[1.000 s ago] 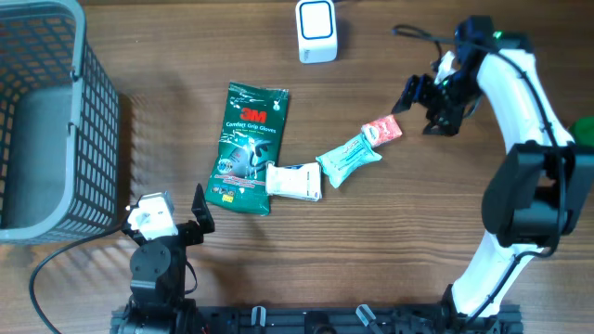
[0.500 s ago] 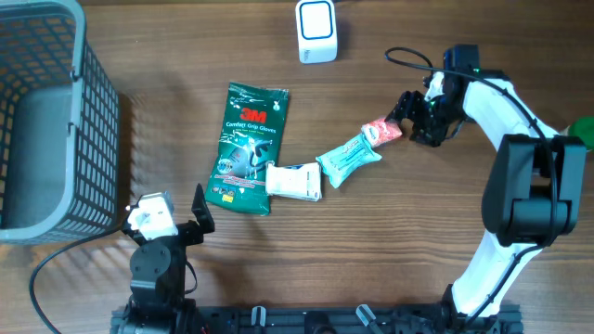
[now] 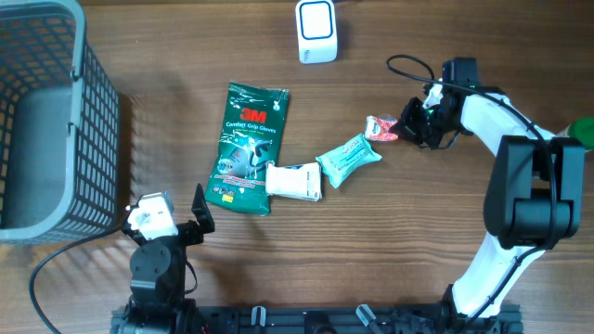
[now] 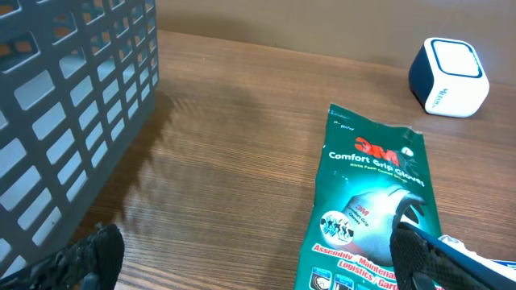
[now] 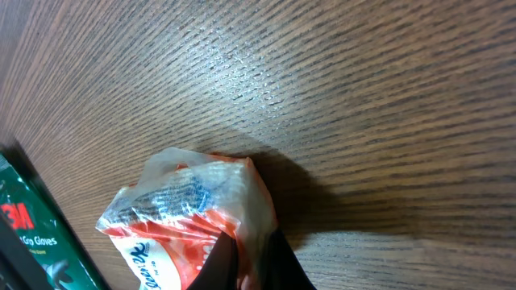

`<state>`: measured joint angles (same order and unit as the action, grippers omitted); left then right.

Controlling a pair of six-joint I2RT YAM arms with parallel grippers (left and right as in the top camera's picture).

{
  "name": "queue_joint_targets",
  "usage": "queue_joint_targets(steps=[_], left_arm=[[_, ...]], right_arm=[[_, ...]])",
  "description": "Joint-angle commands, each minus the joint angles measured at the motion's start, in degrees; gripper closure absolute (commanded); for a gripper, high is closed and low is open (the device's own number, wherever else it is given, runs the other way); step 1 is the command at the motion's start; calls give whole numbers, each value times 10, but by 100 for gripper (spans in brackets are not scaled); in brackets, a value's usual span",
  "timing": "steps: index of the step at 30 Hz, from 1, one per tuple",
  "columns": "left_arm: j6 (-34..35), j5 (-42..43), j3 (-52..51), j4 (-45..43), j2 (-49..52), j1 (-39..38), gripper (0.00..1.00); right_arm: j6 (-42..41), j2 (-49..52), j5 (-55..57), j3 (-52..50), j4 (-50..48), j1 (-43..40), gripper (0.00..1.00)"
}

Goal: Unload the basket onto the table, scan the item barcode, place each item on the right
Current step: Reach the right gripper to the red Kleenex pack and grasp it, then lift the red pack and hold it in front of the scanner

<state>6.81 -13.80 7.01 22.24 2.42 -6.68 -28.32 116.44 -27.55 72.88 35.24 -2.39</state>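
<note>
A small red-and-white packet lies right of the table's centre, and my right gripper is shut on its right end. The right wrist view shows the crinkled packet pinched between the two dark fingers, a dark printed patch on its upper face. The white-and-blue scanner stands at the back centre, and it also shows at the top right of the left wrist view. My left gripper hovers at the front left, open and with nothing in it.
A green 3M gloves pack lies mid-table, with a white box and a teal packet to its right. A grey mesh basket fills the left side. A green object pokes in at the right edge.
My right gripper moved left to the red-and-white packet and shut on its right end. The packet crumpled and shifted slightly. The left arm has not moved.
</note>
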Motion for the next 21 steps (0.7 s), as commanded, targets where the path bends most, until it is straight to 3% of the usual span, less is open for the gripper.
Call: queue_joint_targets(steps=[1,9,15,18,21], left_arm=[[10,3,-3,-2,-2,-2,0],[10,3,-3,-2,-2,-2,0],[10,3,-3,-2,-2,-2,0],[10,3,-3,-2,-2,-2,0],[10,3,-3,-2,-2,-2,0]], right_arm=[[-8,21,22,-6,52,3,96],[-4,-89,4,21,248,3,96],[-157,-171,-16,21,461,3,96],[-152,-171,-62,20,563,3,96],[-131,-171,-92,18,571,3,96]])
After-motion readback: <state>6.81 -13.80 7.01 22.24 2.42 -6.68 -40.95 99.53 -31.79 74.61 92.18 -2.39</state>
